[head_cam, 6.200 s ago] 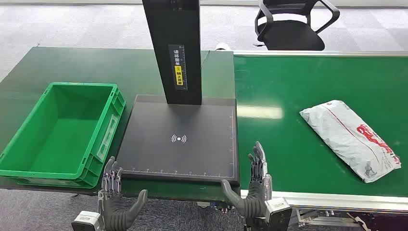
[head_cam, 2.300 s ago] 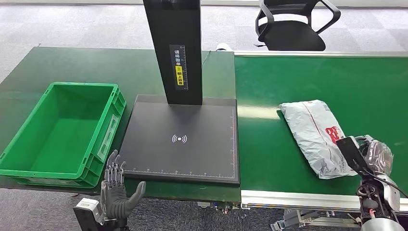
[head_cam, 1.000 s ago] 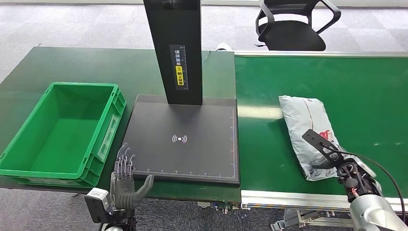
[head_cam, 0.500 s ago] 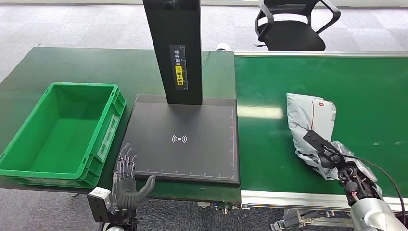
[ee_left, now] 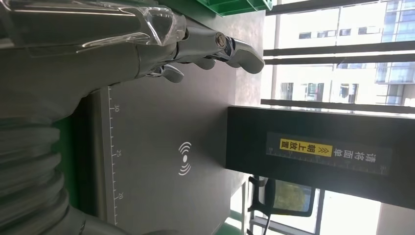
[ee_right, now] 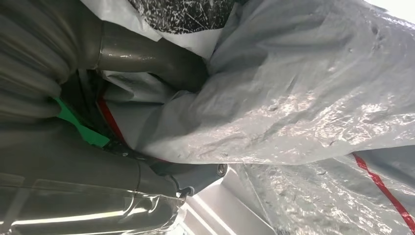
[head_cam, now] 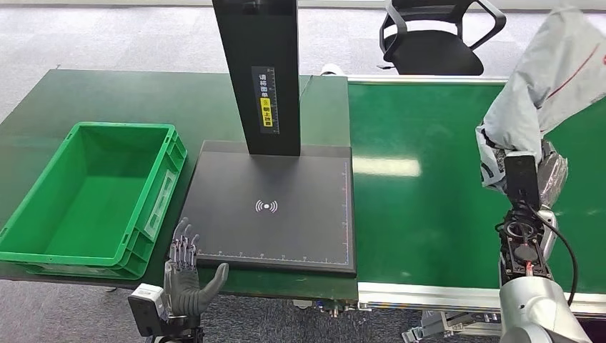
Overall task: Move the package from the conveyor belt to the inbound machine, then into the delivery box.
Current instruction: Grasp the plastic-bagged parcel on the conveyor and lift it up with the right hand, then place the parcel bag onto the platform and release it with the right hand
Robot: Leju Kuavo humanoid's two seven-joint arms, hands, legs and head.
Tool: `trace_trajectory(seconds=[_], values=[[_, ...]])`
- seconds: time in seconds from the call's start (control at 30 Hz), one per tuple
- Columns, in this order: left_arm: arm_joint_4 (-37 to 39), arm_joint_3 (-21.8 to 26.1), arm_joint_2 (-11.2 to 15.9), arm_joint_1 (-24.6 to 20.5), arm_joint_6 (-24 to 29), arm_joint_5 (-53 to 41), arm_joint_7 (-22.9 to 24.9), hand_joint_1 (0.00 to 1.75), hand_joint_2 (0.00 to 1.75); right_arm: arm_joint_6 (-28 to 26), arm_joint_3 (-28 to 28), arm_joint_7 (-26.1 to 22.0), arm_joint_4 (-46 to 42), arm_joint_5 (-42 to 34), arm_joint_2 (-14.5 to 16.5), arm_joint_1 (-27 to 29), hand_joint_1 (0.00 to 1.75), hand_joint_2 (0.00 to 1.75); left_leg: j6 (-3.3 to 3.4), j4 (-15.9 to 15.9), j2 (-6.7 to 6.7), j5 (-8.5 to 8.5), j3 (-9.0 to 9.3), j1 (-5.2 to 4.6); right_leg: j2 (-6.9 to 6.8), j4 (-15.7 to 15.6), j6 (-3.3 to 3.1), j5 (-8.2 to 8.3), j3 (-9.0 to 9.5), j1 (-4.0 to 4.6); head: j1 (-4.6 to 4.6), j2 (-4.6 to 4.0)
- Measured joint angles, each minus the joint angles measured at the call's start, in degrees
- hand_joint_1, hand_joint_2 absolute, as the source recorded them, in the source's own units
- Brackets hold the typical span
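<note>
Package [head_cam: 550,78], a grey plastic mailer, hung lifted above the conveyor belt's [head_cam: 429,214] right edge, gripped by the right hand [head_cam: 525,175]; the left hand [head_cam: 187,275] stood open-fingered, empty, at the inbound machine's [head_cam: 271,207] near-left corner.

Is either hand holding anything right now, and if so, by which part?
The right hand grips the grey package by its lower end, with the rest raised above the conveyor belt. The left hand holds nothing.
</note>
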Motion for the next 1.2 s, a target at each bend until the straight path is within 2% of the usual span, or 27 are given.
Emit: trace_trajectory(seconds=[0.1, 0.17, 0.23, 0.4, 0.47, 0.57, 0.63, 0.7, 0.77, 0.9, 1.0, 1.1, 1.2], values=[[-0.15, -0.03, -0.1, 0.17, 0.37, 0.04, -0.05, 0.0, 1.75, 6.03, 2.09, -0.32, -4.98, -5.25, 2.41, 1.74, 1.75, 1.75, 0.0, -0.02, 0.02, 0.0, 0.0, 0.01, 0.02, 0.0, 0.0, 0.0, 0.0, 0.02, -0.01, 0.0], [-0.27, -0.02, -0.1, 0.2, 0.4, 0.16, -0.1, 0.0, 1.75, 15.24, 5.4, -0.33, -6.42, -6.22, 4.02, 2.77, 1.75, 1.75, -0.01, -0.03, 0.1, 0.0, 0.04, 0.03, 0.09, 0.0, -0.01, 0.0, 0.0, 0.05, 0.01, 0.0], [-0.38, 0.0, -0.07, 0.12, 0.35, 0.42, -0.22, 0.0, 1.75, 24.34, 10.26, -0.33, -6.73, -6.49, 5.74, 3.8, 1.75, 1.75, -0.01, -0.04, 0.14, -0.01, 0.08, 0.06, 0.14, 0.01, -0.02, 0.0, 0.0, 0.08, 0.01, 0.0], [-0.44, 0.07, 0.03, 0.07, 0.2, 0.72, -0.55, 0.0, 1.75, 38.85, 22.78, -0.32, -5.36, -4.94, 10.53, 5.68, 1.75, 1.75, -0.07, -0.05, 0.0, 0.04, 0.01, 0.14, -0.01, 0.03, -0.05, -0.02, 0.0, 0.16, 0.02, 0.0], [-0.44, 0.07, 0.05, 0.1, 0.19, 0.76, -0.57, 0.0, 1.75, 42.43, 28.35, -0.12, -3.69, -4.26, 12.67, 6.19, 1.75, 1.75, -0.09, -0.06, 0.05, 0.04, 0.01, 0.15, 0.04, 0.04, -0.05, -0.02, -0.03, 0.17, 0.01, 0.0], [-0.68, 0.04, 0.05, 0.51, 0.21, 1.03, -0.57, 0.0, 1.75, 44.52, 34.95, 0.96, -1.29, -4.76, 15.36, 6.76, 1.75, 1.75, -0.09, -0.05, 0.0, 0.04, -0.05, 0.15, 0.0, 0.03, -0.05, -0.03, -0.09, 0.16, 0.01, 0.0], [-1.08, 0.04, 0.05, 1.1, 0.22, 1.11, -0.57, 0.0, 1.75, 44.08, 38.07, 2.01, -0.2, -5.22, 16.39, 6.79, 1.74, 1.75, -0.09, -0.05, -0.02, 0.04, -0.09, 0.14, -0.02, 0.03, -0.05, -0.04, -0.11, 0.15, 0.02, 0.0], [-1.58, 0.04, 0.05, 1.7, 0.27, 1.17, -0.56, 0.0, 1.75, 41.23, 40.21, 3.54, 0.43, -5.42, 16.78, 6.79, 0.86, 1.75, -0.09, -0.05, -0.01, 0.04, -0.1, 0.12, -0.02, 0.03, -0.05, -0.04, -0.11, 0.13, 0.03, 0.0], [-2.19, 0.04, 0.05, 2.28, 0.41, 1.26, -0.47, 0.0, 1.75, 35.9, 41.75, 5.69, 0.83, -5.2, 16.83, 6.78, 0.0, 1.75, -0.08, -0.04, 0.0, 0.04, -0.1, 0.09, -0.01, 0.03, -0.05, -0.03, -0.11, 0.1, 0.03, 0.0], [-3.92, 0.04, 0.05, 3.55, 0.75, 1.32, 0.26, 0.0, 1.75, 22.82, 43.5, 9.61, 1.18, -4.34, 16.89, 6.64, 0.0, 1.75, -0.08, -0.03, 0.0, 0.04, -0.08, 0.07, -0.01, 0.02, -0.04, -0.02, -0.11, 0.09, 0.02, 0.0], [-5.04, 0.05, 0.03, 4.2, 1.07, 1.29, 0.56, 0.0, 1.75, 15.48, 43.72, 10.2, 1.16, -4.7, 16.97, 6.61, 0.0, 1.75, -0.08, -0.03, 0.0, 0.04, -0.07, 0.09, -0.01, 0.02, -0.04, -0.02, -0.11, 0.1, 0.01, 0.0], [-5.7, 0.08, 0.03, 4.55, 1.66, 1.19, 0.62, 0.0, 1.75, 10.33, 43.61, 8.84, 0.65, -6.32, 17.02, 6.77, 0.0, 1.75, -0.08, -0.04, 0.0, 0.04, -0.06, 0.1, 0.0, 0.02, -0.05, -0.02, -0.11, 0.11, 0.01, 0.0], [-6.0, 0.08, 0.03, 4.85, 2.46, 1.13, 0.47, 0.0, 1.75, 8.87, 43.44, 6.21, -0.64, -8.22, 17.02, 7.07, 0.0, 1.75, -0.08, -0.04, 0.01, 0.04, -0.06, 0.1, 0.01, 0.02, -0.05, -0.02, -0.12, 0.11, 0.02, 0.0]])
